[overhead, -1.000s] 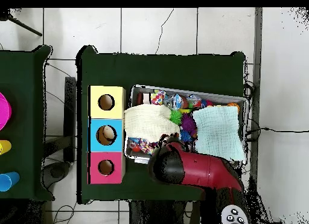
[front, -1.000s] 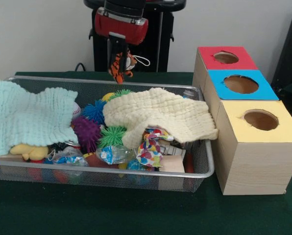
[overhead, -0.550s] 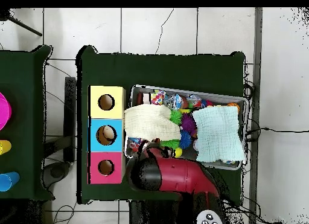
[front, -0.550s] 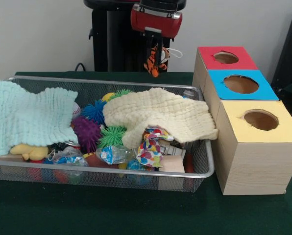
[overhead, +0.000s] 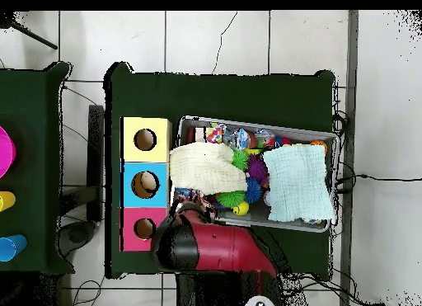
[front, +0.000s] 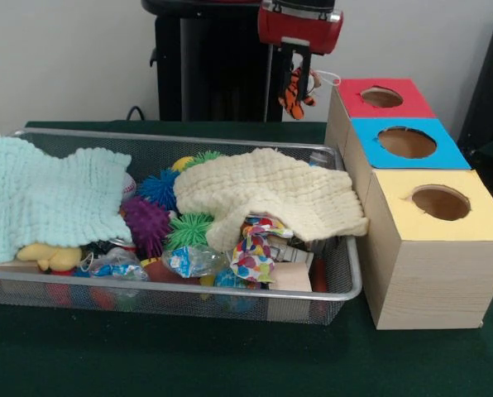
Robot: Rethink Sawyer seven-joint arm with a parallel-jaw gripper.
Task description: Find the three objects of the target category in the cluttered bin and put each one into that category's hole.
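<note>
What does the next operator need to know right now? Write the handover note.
Gripper: shut on the tiger toy, held in the air just left of the red-topped box, above a corner of the wire bin.
Boxes: red, blue and yellow tops, one hole each. The overhead view shows something pale inside the blue hole.
Bin: spiky balls and other clutter, partly under two cloths.
Left: drop the toy in its hole, then search on.

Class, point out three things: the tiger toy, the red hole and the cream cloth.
tiger toy [front: 294, 89], front view, striped body hanging below the tool.
red hole [front: 382, 98], front view, its dark opening.
cream cloth [front: 271, 192], front view, middle of the fabric.
</note>
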